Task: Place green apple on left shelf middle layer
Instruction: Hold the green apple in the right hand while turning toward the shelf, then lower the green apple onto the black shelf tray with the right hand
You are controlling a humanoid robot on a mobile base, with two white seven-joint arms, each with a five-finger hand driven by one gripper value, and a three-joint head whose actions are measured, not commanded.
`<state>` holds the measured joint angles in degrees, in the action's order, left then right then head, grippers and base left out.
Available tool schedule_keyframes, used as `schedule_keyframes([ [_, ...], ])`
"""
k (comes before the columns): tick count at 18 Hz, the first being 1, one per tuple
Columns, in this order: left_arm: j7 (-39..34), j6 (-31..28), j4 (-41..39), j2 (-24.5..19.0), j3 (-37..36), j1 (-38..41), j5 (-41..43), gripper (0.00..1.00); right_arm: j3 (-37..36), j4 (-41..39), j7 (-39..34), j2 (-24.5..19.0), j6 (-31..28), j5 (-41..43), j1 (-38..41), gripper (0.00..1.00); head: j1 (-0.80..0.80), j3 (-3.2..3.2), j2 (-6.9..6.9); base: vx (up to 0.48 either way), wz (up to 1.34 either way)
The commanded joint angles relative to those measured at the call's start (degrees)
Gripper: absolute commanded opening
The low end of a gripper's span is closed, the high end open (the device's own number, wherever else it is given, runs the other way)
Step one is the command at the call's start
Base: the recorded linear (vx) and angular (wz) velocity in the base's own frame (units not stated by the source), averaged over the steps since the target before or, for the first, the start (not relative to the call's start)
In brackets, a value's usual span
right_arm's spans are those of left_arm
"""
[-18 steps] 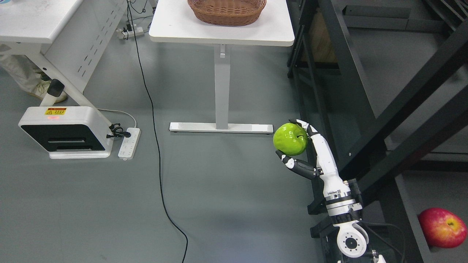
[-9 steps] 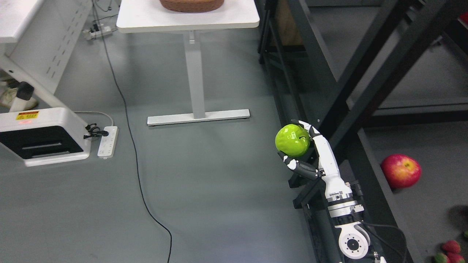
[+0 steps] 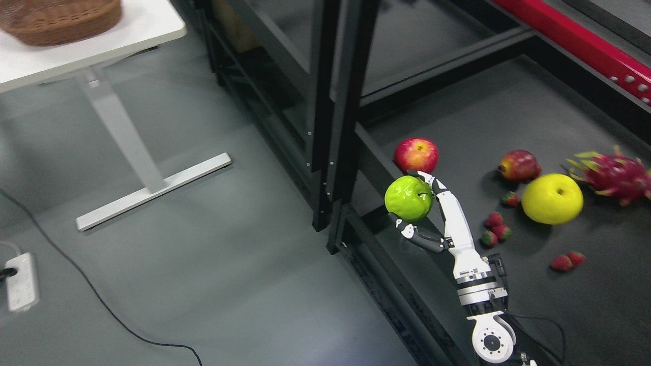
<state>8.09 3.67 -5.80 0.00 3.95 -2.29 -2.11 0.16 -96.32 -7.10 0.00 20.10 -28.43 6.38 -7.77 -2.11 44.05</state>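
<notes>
A glossy, slightly dimpled green apple [image 3: 408, 198] is gripped in the right hand [image 3: 432, 213], with white-and-black fingers [image 3: 426, 178] curled over its top and the thumb [image 3: 404, 227] pressed beneath it. The apple is held in the air above the front edge of the shelf [image 3: 457, 112], a black metal frame with square uprights and a dark, matte, flat deck. The white forearm is raised from the lower right, slanted up and to the left, with a round joint disc near the bottom edge.

On the deck, a smooth red apple [image 3: 416, 154] is seen just behind the hand. Further right lie a darker red fruit [image 3: 518, 165], a round yellow fruit [image 3: 552, 199] and a spiky pink dragon fruit [image 3: 613, 174]. Small red strawberries [image 3: 494, 229] are scattered near the wrist and further right.

A red beam [image 3: 574, 40] crosses the upper right. At upper left, a woven wicker basket [image 3: 56, 18] is set on a white table [image 3: 101, 35] with a grey T-shaped leg. The floor is smooth grey, crossed by a black cable [image 3: 91, 300], with a white power strip [image 3: 20, 282] at the left edge.
</notes>
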Motion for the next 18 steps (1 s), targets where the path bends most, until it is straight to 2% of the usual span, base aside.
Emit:
schedule_keyframes([
  [1, 0.0, -0.4, 0.0, -1.0, 0.0, 0.0, 0.0, 1.0, 0.3, 0.0, 0.0, 1.0, -0.5, 0.0, 0.3, 0.01, 0.0, 0.0, 0.0, 0.01, -0.99],
  [3, 0.0, -0.4, 0.0, -1.0, 0.0, 0.0, 0.0, 1.0, -0.2, 0.0, 0.1, 1.0, -2.0, 0.0, 0.1, 0.01, 0.0, 0.0, 0.0, 0.027, -0.96],
  [8, 0.0, -0.3, 0.0, -1.0, 0.0, 0.0, 0.1, 1.0, -9.4, 0.7, -0.1, 1.0, -11.6, -0.7, -5.8, 0.01, 0.0, 0.0, -0.01, 0.077, -0.83],
  [12, 0.0, -0.3, 0.0, -1.0, 0.0, 0.0, 0.0, 1.0, -10.8, 2.2, 0.0, 2.5, -13.0, -0.9, -6.5, 0.01, 0.0, 0.0, -0.01, 0.112, -0.59],
  [15, 0.0, -0.3, 0.0, -1.0, 0.0, 0.0, 0.0, 1.0, -12.0, 5.3, 0.0, 3.4, -16.8, -1.2, -8.2, 0.01, 0.0, 0.0, -0.01, 0.127, -0.53],
  [18, 0.0, -0.4, 0.0, -1.0, 0.0, 0.0, 0.0, 1.0, -11.9, 11.6, 0.0, 4.7, -18.1, -2.2, -10.1, 0.01, 0.0, 0.0, -0.01, 0.135, -0.44],
])
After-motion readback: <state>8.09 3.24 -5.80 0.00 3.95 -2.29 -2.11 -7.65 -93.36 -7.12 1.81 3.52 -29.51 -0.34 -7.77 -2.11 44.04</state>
